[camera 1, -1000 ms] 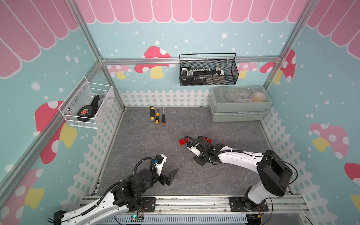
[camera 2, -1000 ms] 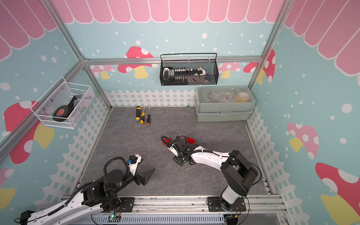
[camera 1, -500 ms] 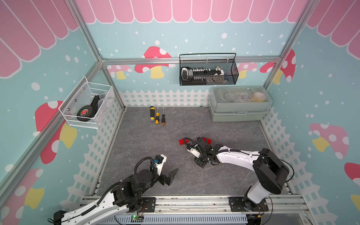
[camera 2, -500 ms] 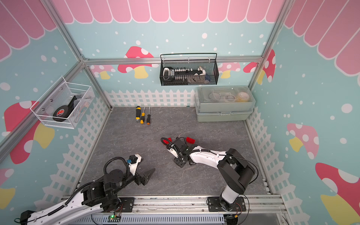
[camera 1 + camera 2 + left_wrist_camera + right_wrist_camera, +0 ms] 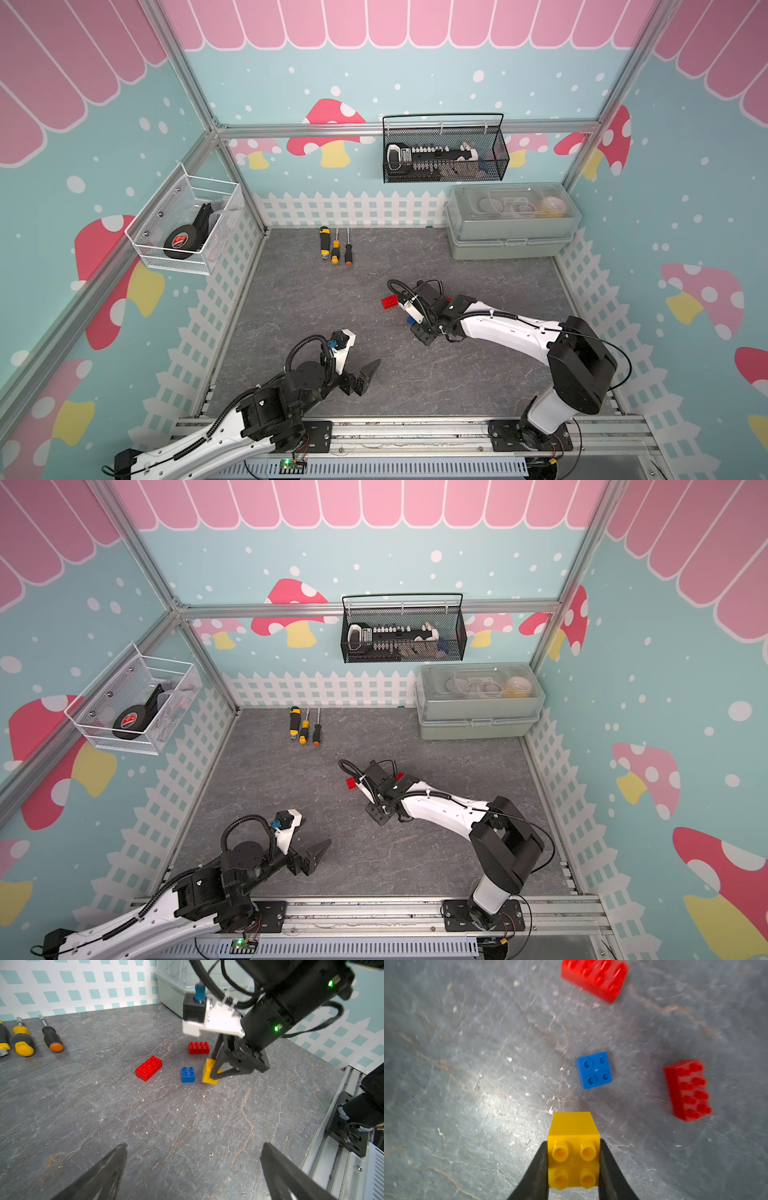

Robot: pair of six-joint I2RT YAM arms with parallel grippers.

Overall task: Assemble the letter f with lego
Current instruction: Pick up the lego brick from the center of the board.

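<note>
Yellow brick (image 5: 573, 1126) pinched in our right gripper (image 5: 573, 1162), jaws tight on both its sides; brick tilted, low over grey tabletop (image 5: 104, 1105). Blue brick (image 5: 594, 1070) near, loose. Red brick (image 5: 148, 1068) and other red brick (image 5: 198, 1047) farther out, apart. Our left gripper (image 5: 194, 1147) hangs wide open, empty. We judge: nothing joined yet (four separate pieces), all stacking of letter f left.
</note>
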